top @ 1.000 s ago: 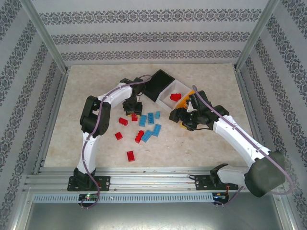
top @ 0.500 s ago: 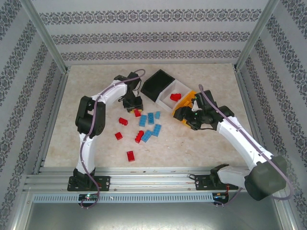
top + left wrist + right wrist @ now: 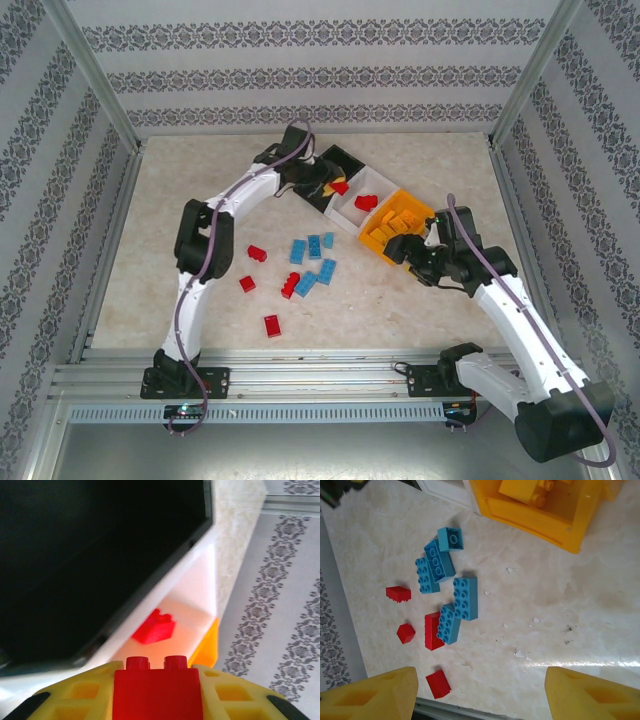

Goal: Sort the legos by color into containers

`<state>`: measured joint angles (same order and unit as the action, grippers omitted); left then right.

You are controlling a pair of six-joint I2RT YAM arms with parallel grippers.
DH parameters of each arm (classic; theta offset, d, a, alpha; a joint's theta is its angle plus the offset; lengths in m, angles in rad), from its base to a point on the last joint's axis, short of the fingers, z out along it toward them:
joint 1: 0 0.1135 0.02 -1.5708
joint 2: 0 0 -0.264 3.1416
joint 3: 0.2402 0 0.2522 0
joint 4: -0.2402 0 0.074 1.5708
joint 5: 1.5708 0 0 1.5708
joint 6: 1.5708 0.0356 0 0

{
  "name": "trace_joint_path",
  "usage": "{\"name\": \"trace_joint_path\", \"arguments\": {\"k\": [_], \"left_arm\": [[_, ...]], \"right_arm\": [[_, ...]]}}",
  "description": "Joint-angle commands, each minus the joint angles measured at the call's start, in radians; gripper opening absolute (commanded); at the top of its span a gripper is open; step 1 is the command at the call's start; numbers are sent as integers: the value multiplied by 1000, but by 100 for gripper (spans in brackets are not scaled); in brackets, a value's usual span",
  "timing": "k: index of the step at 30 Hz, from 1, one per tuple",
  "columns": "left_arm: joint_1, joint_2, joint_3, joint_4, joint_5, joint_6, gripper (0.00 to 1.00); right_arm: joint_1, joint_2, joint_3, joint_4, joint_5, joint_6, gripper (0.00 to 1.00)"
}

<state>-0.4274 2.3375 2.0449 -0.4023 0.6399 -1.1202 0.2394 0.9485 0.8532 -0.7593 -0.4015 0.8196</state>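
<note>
Bright, even, diffuse light leaves only faint soft shadows, a white glare streak lies across the table [image 3: 555, 610] in the right wrist view, and the black bin close to the left wrist lens looks blurred.

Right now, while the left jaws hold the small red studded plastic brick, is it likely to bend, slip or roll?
Probably stiff: the small red studded plastic brick shows straight edges between the yellow pads. Likely light, being smaller than the white rectangular plastic bin nearby. Its smooth sides might slip; flat faces should not roll.
</note>
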Motion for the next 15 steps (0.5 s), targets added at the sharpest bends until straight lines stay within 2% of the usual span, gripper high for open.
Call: {"name": "trace_joint_path", "arguments": {"k": [1, 7, 15], "left_arm": [[-38, 80, 125, 5, 27, -74, 34], [-58, 175, 268, -54, 30, -76, 36], [-62, 191, 288, -66, 39, -73, 47]], "right_arm": [[-18, -39, -21, -41, 2, -2, 68], [-44, -84, -39, -69, -1, -2, 68], [-55, -115, -47, -95, -4, 1, 68]]}}
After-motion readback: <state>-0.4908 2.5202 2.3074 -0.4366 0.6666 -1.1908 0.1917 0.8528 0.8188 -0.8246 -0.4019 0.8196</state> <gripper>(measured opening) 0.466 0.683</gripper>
